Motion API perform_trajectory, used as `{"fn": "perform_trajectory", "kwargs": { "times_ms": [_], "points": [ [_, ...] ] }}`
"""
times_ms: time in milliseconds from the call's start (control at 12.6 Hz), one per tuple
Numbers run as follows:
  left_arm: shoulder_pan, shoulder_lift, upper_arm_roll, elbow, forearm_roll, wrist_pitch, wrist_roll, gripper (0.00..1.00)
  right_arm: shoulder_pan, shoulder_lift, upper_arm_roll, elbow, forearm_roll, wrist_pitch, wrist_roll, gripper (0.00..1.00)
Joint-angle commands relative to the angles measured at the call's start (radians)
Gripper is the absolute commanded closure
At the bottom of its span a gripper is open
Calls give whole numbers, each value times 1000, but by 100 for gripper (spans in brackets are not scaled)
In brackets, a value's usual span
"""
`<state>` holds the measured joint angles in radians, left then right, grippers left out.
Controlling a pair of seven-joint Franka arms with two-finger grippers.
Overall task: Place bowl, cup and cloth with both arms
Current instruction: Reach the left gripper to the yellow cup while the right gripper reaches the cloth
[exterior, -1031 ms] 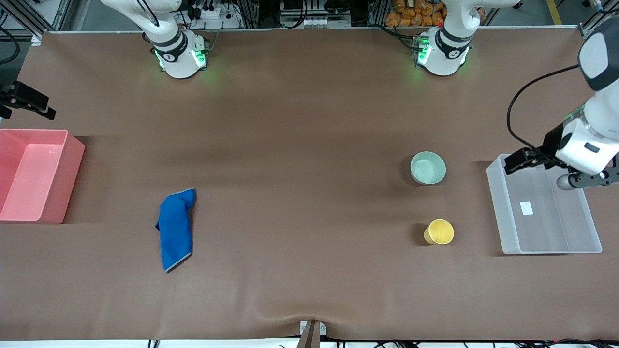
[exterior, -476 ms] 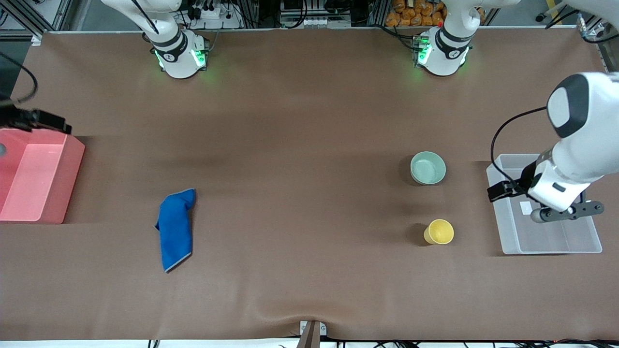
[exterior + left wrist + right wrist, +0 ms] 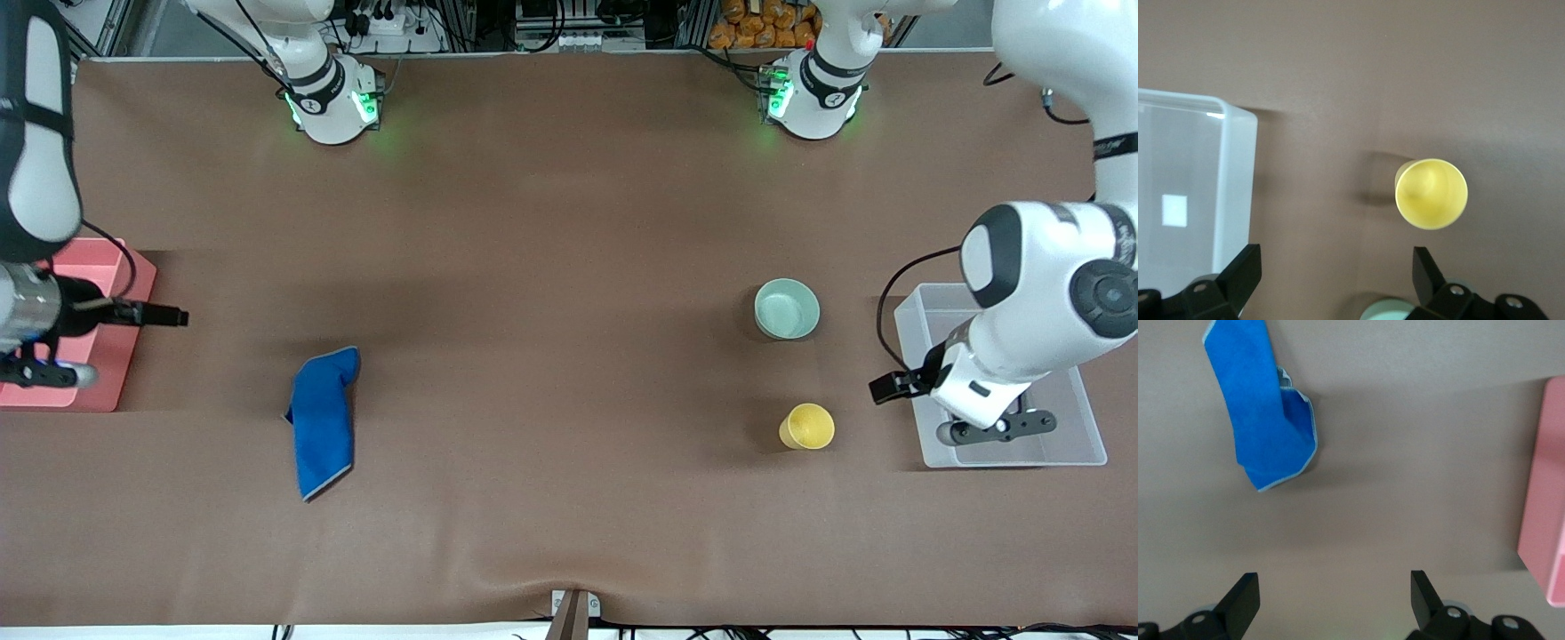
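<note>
Both empty claws, fingers apart, had swung inward from their bins, the left claw (image 3: pixel 1335 267) toward the cup (image 3: pixel 807 427) beside the bowl (image 3: pixel 787 308), the right claw (image 3: pixel 1335 587) toward the cloth (image 3: pixel 324 420) lying on the bench (image 3: pixel 551 267).

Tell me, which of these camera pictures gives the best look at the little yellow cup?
The left wrist view: the cup appears large there, seen from above, its round rim and inside plain. The front view shows it too, but small, nearer the camera than the green bowl. The right wrist view does not show it.
</note>
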<state>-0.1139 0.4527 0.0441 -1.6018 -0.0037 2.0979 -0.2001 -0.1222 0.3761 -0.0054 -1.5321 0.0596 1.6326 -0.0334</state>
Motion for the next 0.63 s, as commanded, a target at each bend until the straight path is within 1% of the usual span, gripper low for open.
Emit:
{"fn": "perform_trajectory", "kwargs": {
  "times_ms": [0,159,238,317,396,476,555],
  "points": [
    [-7,64,2,34,-29,40,22,0,24,101,4,30,20,80,30,0],
    [-10,133,2,71,-68,105,22,0,54,151,4,29,23,180,114,0],
    [-12,171,2,98,-76,117,9,0,56,174,4,21,25,217,139,0],
    [-13,191,0,109,-78,122,2,0,46,208,7,21,43,240,141,0],
    [-12,199,0,109,-78,125,2,0,47,236,5,20,99,287,135,0],
    [-10,208,0,111,-84,132,5,0,53,244,7,20,118,324,135,0],
    [-12,224,0,111,-116,157,5,0,76,262,5,20,118,361,130,0]
  ]
}}
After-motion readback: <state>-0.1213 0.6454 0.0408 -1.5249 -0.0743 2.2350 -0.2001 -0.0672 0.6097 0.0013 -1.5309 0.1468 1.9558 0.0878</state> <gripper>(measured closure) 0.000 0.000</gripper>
